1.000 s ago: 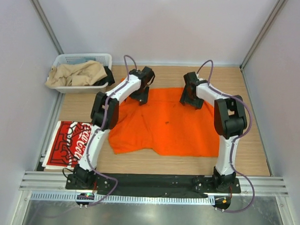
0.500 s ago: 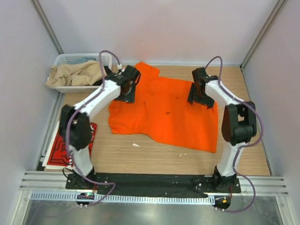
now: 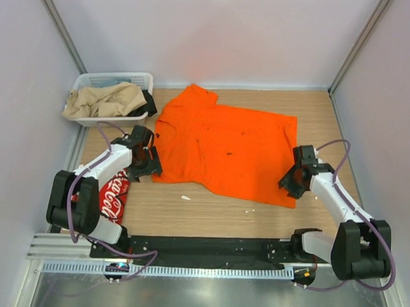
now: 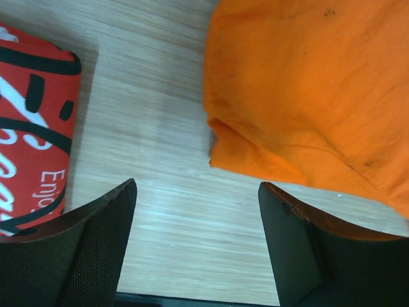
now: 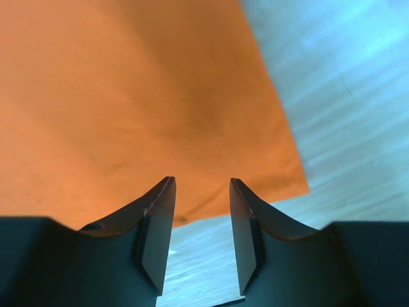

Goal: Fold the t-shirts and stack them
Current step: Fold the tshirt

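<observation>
The orange t-shirt (image 3: 225, 151) lies spread out flat on the wooden table (image 3: 209, 214), collar toward the far left. My left gripper (image 3: 145, 166) is low beside its near left corner, open over bare wood, with the shirt's sleeve edge (image 4: 255, 160) just ahead of the fingertips. My right gripper (image 3: 295, 180) hovers at the near right corner; its jaws stand partly apart above the shirt's hem (image 5: 211, 192) with nothing between them. The red t-shirt (image 3: 112, 194) with white lettering lies folded at the left, partly hidden under my left arm, and shows as red cloth (image 4: 32, 128) in the left wrist view.
A white slatted basket (image 3: 141, 79) holding beige cloth (image 3: 102, 99) stands at the far left corner. Two small white specks (image 3: 184, 197) lie on the wood near the shirt's front edge. Grey walls close in on both sides.
Both arms have drawn back from the shirt's far edge to its near corners. The orange shirt now lies spread flat farther back. The right jaws have narrowed.
</observation>
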